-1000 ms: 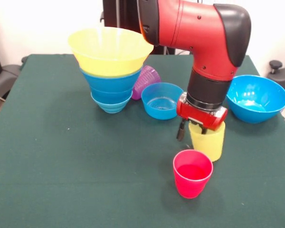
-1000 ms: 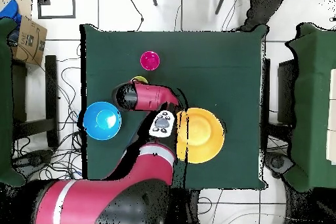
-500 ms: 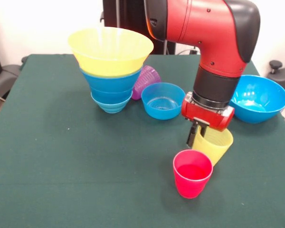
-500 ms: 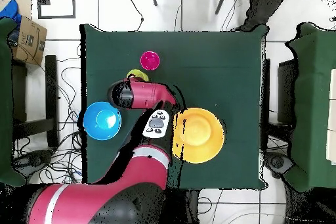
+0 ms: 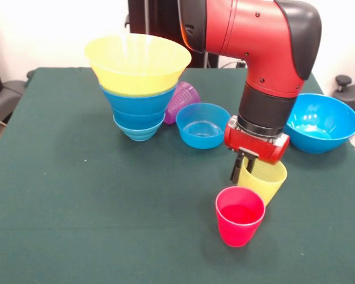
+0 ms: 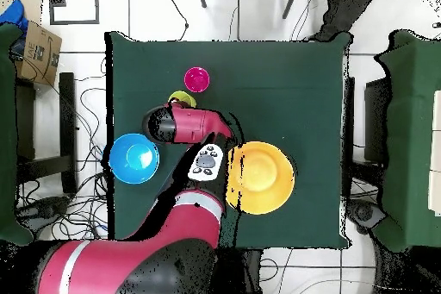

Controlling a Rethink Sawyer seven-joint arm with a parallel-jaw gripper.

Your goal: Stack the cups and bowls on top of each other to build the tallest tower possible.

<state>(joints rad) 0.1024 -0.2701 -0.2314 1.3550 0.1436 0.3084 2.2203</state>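
Gripping the yellow cup (image 5: 263, 180) at its rim, the gripper (image 5: 242, 171) holds it tilted just behind the red cup (image 5: 239, 215).
The tower (image 5: 138, 83) of nested bowls, yellow on top and blue below, stands well apart on the green table (image 5: 77, 207); a purple cup (image 5: 183, 99) lies beside it, near a small blue bowl (image 5: 201, 125); a large blue bowl (image 5: 319, 122) sits alone.

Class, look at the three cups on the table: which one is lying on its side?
The purple cup, lying tipped over behind the tower. The red cup stands upright, and the yellow cup is tilted at the gripper.
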